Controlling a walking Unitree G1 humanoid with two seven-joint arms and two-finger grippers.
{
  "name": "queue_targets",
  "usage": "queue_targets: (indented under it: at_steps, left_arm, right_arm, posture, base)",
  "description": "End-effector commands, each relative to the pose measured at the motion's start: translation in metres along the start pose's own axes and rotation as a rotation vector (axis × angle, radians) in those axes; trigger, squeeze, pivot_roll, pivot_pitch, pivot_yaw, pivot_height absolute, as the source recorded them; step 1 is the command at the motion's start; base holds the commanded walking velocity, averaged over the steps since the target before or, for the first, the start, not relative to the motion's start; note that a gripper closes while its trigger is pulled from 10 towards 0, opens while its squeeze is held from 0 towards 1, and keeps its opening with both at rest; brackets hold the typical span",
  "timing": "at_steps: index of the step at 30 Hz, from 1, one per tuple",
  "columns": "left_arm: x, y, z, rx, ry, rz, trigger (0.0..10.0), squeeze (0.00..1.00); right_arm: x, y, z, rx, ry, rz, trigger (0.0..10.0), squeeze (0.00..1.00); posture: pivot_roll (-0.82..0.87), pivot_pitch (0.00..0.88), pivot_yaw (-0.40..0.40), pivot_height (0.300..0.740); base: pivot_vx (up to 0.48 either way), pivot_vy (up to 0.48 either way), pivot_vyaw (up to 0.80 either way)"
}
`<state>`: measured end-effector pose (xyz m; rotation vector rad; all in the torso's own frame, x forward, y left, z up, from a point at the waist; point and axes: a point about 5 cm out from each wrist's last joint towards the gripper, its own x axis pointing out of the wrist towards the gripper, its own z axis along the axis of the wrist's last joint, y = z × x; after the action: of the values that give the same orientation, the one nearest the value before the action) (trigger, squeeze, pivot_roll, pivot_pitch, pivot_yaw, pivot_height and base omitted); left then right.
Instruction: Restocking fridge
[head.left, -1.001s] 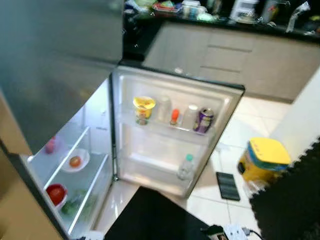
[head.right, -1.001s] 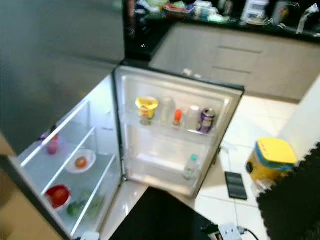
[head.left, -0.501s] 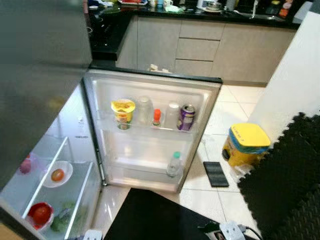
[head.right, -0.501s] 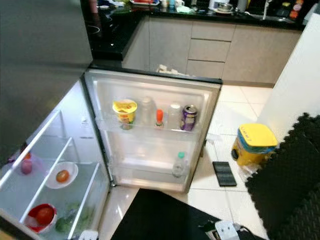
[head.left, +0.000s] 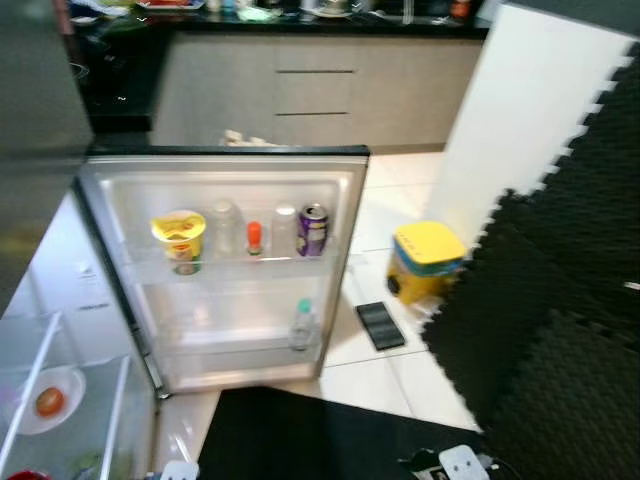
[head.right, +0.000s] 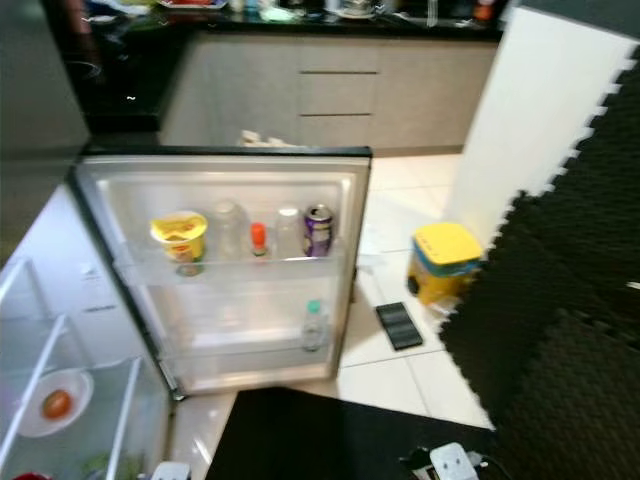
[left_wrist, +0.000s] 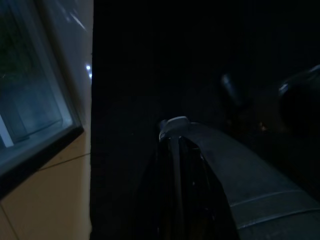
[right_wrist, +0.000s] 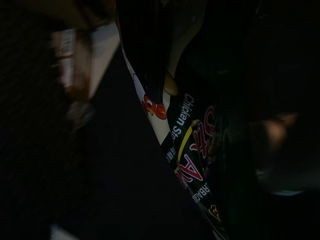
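Two arms hang low in the dark here, and the fridge door (head.left: 225, 260) stands wide open ahead and to the left, its inner racks facing us. On the upper rack sit a yellow cup (head.left: 180, 238), a small red-capped bottle (head.left: 254, 237) and a purple can (head.left: 313, 230); a water bottle (head.left: 302, 325) stands alone on the lower rack. Far left, the fridge shelves show a bowl (head.left: 45, 400) with something orange in it. Right wrist view now: a dark packet (right_wrist: 187, 150) printed with "Chicken" lies right along the right tool, its long axis running with the fingers, so I judge that tool is gripping it, though the murk hides the contact itself. The left tool (left_wrist: 175, 165) hangs idle over a black mat, and I cannot tell whether it is open or closed. The key relation: the packet rides on the right side, while the fridge lies forward and left, so the coming move needs a turn leftward. A yellow-lidded bin (head.left: 428, 260) sits on the floor to the right.
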<state>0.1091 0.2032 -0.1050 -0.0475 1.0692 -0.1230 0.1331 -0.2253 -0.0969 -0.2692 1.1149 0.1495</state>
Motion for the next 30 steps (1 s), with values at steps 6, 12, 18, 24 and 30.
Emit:
queue_targets:
  at_steps: [6,12,18,24,30]
  left_arm:
    - [0.0008,-0.0077,-0.0072,-0.006,0.032,-0.016,10.0,0.00]
    - [0.0024,-0.0104,-0.0045,0.016,0.035,-0.025,10.0,0.00]
    - [0.0040,-0.0141,-0.0014,0.044,0.036,-0.047,10.0,0.00]
    - [0.0046,-0.0143,0.0015,0.057,0.030,-0.057,10.0,0.00]
    - [0.0028,-0.0126,-0.0039,0.071,0.048,-0.061,10.0,0.00]
  right_arm:
    - [-0.0002,-0.0044,0.0043,-0.021,-0.021,-0.014,10.0,0.00]
    - [-0.0002,-0.0049,0.0052,-0.037,-0.022,-0.009,10.0,0.00]
    - [-0.0006,-0.0053,0.0028,-0.037,-0.012,-0.009,10.0,0.00]
    - [0.0000,-0.0020,0.0028,-0.051,-0.008,0.003,10.0,0.00]
    - [0.0002,0.0017,0.0009,-0.055,-0.004,0.013,10.0,0.00]
  posture:
    - [0.03,0.000,-0.029,0.740]
    - [0.03,0.000,-0.030,0.740]
    - [0.03,0.000,-0.029,0.740]
    - [0.04,0.000,-0.027,0.740]
    - [0.04,0.000,-0.022,0.740]
  base:
    - [0.000,0.000,-0.13]
    - [0.000,0.000,0.00]
    - [0.000,0.000,0.00]
    - [0.222,0.000,0.00]
    - [0.319,0.000,0.00]
